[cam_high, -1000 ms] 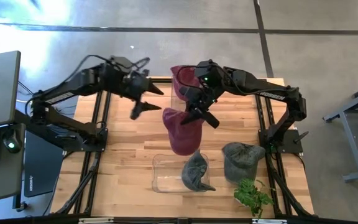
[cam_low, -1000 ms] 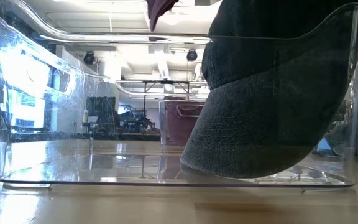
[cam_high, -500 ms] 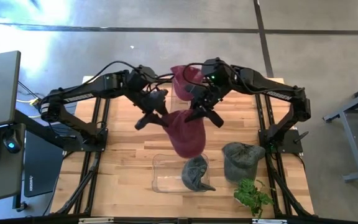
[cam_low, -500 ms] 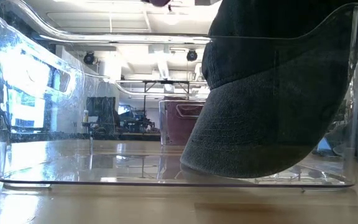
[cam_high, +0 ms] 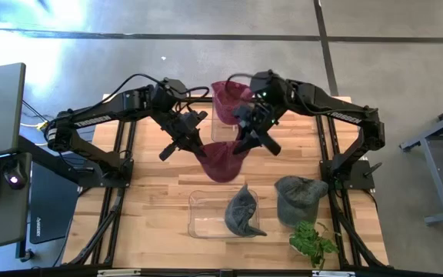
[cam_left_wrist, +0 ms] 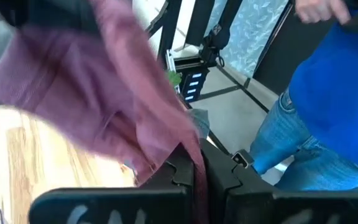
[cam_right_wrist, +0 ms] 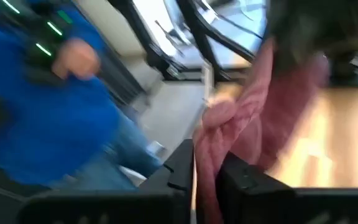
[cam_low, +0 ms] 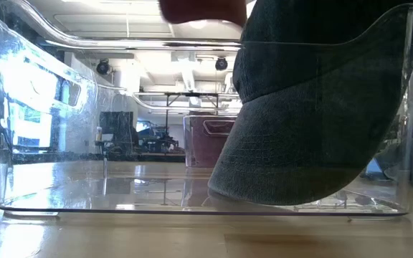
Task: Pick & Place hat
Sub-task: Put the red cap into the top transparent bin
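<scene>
A maroon hat [cam_high: 220, 160] hangs in the air above the table's middle, strung between my two grippers. My left gripper [cam_high: 193, 144] is shut on its left edge and my right gripper [cam_high: 241, 143] is starting to open on its right edge. The low view shows only the hat's bottom [cam_low: 203, 8], above the bin. A dark grey hat [cam_high: 242, 211] leans inside the clear bin [cam_high: 203, 215] near the front edge, its brim on the bin's floor [cam_low: 278, 193]. My left gripper pinches a thin edge of the maroon hat's cloth [cam_left_wrist: 194, 163] between its two fingers, coming from the table's left and slanting slightly down. The hat hangs clear of the table. My right gripper has a bunched fold of the hat's cloth [cam_right_wrist: 209, 149] between its fingers, coming from the table's right and slanting slightly down. The cloth sags between the two holds.
A clear bin with a second maroon hat in it stands at the far middle. A second grey hat [cam_high: 298, 196] lies on the table to the right of the front bin, with a small green plant [cam_high: 312, 242] at the front right. A person in blue [cam_left_wrist: 334, 93] stands beyond the table.
My left gripper has gone toward the table's front and a little down to the maroon hat, turned, and shut on its left edge. The hat hung long from my right gripper; now it is spread between both grippers, and its bottom sits higher.
</scene>
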Controlling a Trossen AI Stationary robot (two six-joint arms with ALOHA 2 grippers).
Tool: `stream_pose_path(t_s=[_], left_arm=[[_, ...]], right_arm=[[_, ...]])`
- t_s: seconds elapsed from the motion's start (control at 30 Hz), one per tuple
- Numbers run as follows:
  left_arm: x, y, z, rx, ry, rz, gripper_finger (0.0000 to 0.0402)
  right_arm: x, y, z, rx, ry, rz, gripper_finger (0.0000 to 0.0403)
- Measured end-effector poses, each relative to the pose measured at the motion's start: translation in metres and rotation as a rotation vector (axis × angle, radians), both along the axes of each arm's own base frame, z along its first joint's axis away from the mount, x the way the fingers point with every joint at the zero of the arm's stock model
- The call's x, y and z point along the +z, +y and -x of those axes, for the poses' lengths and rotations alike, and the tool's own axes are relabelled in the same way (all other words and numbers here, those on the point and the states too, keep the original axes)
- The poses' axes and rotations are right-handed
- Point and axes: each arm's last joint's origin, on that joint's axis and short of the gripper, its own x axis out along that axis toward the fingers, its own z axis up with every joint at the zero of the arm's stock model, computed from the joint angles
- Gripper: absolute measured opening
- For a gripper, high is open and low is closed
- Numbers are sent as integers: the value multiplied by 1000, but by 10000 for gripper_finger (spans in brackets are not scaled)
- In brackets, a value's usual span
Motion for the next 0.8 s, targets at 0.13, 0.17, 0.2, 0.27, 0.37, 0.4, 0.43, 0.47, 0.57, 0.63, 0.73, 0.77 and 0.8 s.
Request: stream_pose_path(t_s=[0.13, 0.17, 0.2, 0.27, 0.37, 0.4, 0.43, 0.47, 0.57, 0.63, 0.73, 0.77, 0.8], left_arm=[[0, 0, -1, 6, -6, 5, 5], [1, 0, -1, 8, -9, 8, 3], [1, 0, -1, 9, -8, 12, 2], [1, 0, -1, 10, -5, 13, 2], [1, 0, -1, 11, -6, 12, 1], [1, 0, -1, 12, -6, 13, 1], [1, 0, -1, 15, -4, 13, 1], [1, 0, -1, 16, -4, 13, 1], [1, 1, -2, 27, -3, 7, 1], [1, 1, -2, 27, -3, 7, 1], [1, 1, -2, 27, -3, 7, 1], [1, 1, -2, 28, -3, 6, 1], [1, 1, -2, 28, -3, 6, 1]], right_arm=[[14, -8, 5, 2, -39, -102, 105], [16, -10, 6, -10, -49, -98, 123], [16, -11, 6, -24, -56, -90, 142], [16, -11, 5, -45, -64, -70, 175], [14, -7, 3, -105, -65, -1, 209], [13, -5, 2, -128, -72, 37, 216], [12, -3, 1, -138, -79, 72, 221], [11, -1, 1, -141, -87, 100, 223], [9, 6, 0, -144, -97, 170, 222], [5, 9, -1, -187, -83, 258, 218], [1, 10, -1, -288, -48, 386, 214], [0, 10, -1, -307, -43, 404, 214], [0, 10, -2, -312, -42, 408, 214]])
